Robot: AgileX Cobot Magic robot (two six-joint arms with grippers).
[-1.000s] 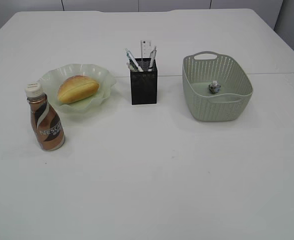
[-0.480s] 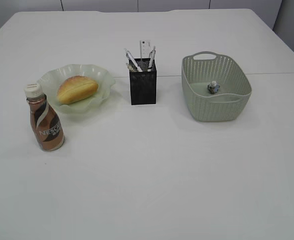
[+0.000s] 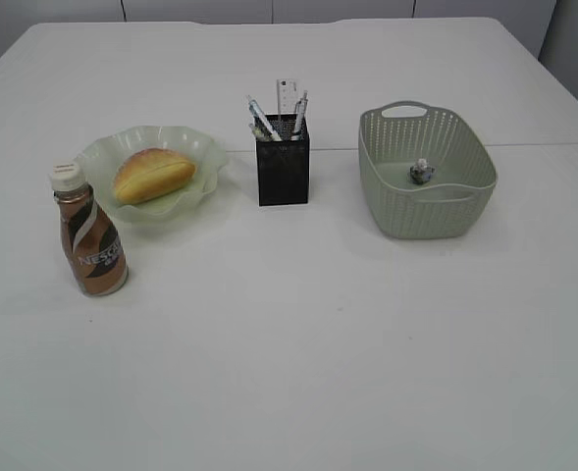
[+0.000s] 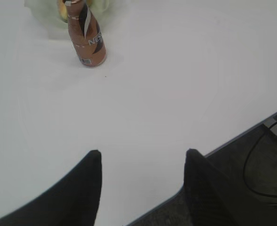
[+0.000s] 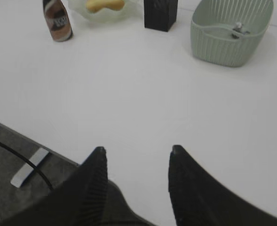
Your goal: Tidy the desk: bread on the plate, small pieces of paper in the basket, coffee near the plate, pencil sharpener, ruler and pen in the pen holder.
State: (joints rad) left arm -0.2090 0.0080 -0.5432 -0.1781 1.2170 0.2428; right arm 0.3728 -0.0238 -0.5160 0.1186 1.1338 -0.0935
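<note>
Desk [image 3: 298, 343]: white top, all task items standing in a row across its far half.

Plate [image 3: 195, 157], left of centre: bread [image 3: 152, 175] lies on it.

Coffee [image 3: 90, 235]: upright, just beside the plate's near-left rim, not touching it.

Pen holder [image 3: 283, 173], centre: ruler [image 3: 287, 99] and pen [image 3: 263, 118] stand in it with other pens; the pencil sharpener cannot be made out through the mesh.

Basket [image 3: 406, 211], right: one small piece of paper [image 3: 422, 173] on its floor; a second wad is not visible.

Left gripper [image 4: 142, 162]: fingers spread, nothing between them, hanging over the near desk edge, well apart from the coffee.

Right gripper [image 5: 137, 157]: fingers likewise apart and empty, over the near edge, well away from every item.

Risks, as judged: little is left to do. The tall coffee would tip if an arm swept past it. The missing second wad may be lying unseen, so the tidy could be called finished too soon.

Change from earlier views: the row of items sits a touch differently in the picture, all shifting together, which reads as camera wobble. Nothing has been moved relative to its neighbours, and neither arm enters the exterior view.
</note>
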